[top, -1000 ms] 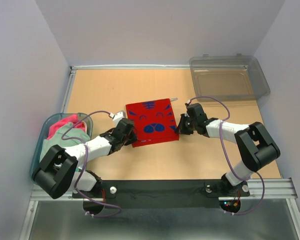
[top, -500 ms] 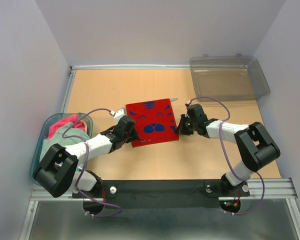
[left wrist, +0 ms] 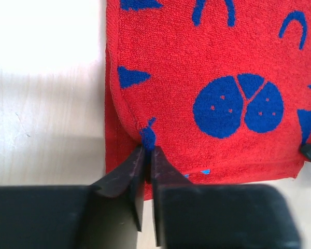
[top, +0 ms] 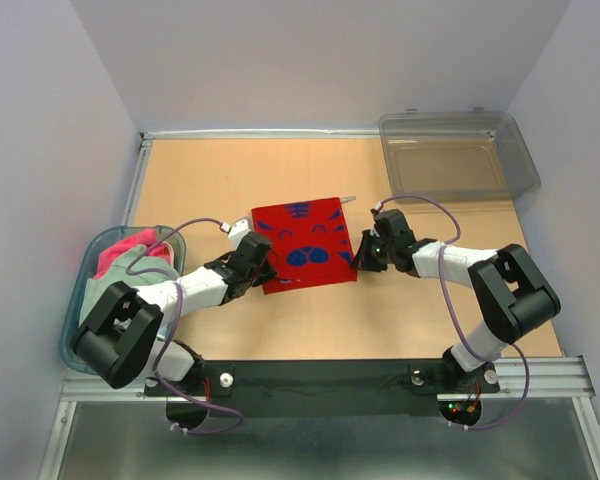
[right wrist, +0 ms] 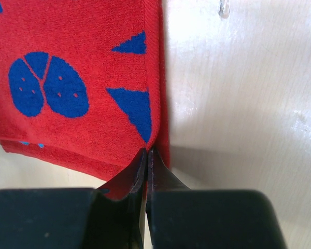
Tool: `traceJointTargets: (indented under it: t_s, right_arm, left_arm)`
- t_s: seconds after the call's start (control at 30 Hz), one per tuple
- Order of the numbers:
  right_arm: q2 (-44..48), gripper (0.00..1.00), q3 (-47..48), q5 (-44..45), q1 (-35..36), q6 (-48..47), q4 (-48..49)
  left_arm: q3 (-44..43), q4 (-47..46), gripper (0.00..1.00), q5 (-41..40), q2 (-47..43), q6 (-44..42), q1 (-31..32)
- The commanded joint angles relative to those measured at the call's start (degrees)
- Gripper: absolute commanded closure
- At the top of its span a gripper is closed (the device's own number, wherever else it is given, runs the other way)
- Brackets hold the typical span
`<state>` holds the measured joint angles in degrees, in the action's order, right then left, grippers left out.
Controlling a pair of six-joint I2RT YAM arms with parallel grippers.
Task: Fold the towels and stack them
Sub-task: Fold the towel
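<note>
At mid-surface (top: 210, 180), I have both end effectors clamped on the red towel (top: 302, 243).

A second ago the left end effector (left wrist: 147, 150) stood parted at the towel's left hem. It has since closed, and its tips now pinch the upper layer near the near-left corner, where the cloth puckers up between them. The right end effector (right wrist: 146, 151) has not changed and is clenched on the upper layer's right hem. The towel lies flat and already doubled, between the two arms. With both sides gripped, I judge I can now draw the upper layer's near edge toward me, to line it up with the lower layer's edge. Other towels (top: 130, 255), pink and green, wait in the tub (top: 80, 300) at far left.
</note>
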<state>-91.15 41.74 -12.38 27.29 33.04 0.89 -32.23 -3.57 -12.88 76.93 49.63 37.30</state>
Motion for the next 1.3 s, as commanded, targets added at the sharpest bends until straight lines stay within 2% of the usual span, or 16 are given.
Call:
traceJointTargets:
  t_s: [0.0,0.03,0.1,0.5,0.77,0.97,1.27]
  right_arm:
    - [1.5,0.99,-1.1,0.9,0.0,-0.2,2.6]
    - [1.5,0.99,-0.9,0.9,0.0,-0.2,2.5]
    - [2.0,0.99,-0.5,0.8,0.0,-0.7,2.5]
    - [10.6,0.99,3.3,2.6,0.0,-1.5,-2.8]
    - [14.0,0.99,1.4,1.1,0.0,-0.5,-5.0]
    - [9.9,0.99,-1.1,1.5,0.0,-0.3,-4.3]
    - [4.9,0.99,-3.4,4.1,0.0,-0.3,-1.4]
  left_arm:
    - [0.6,0.1,0.92,-2.1,-1.3,-0.1,0.2]
    - [0.1,0.6,0.96,-2.7,-1.8,-0.1,0.2]
    - [-0.7,2.3,0.98,-3.2,-2.3,-1.1,0.2]
    - [-8.6,13.1,0.99,-5.5,-8.5,-4.8,0.2]
    - [-2.9,13.0,0.99,-0.5,-11.6,-1.4,1.0]
    - [2.3,9.0,0.99,2.8,-10.3,1.3,1.8]
    - [3.3,6.6,0.96,3.8,-5.3,1.9,3.1]
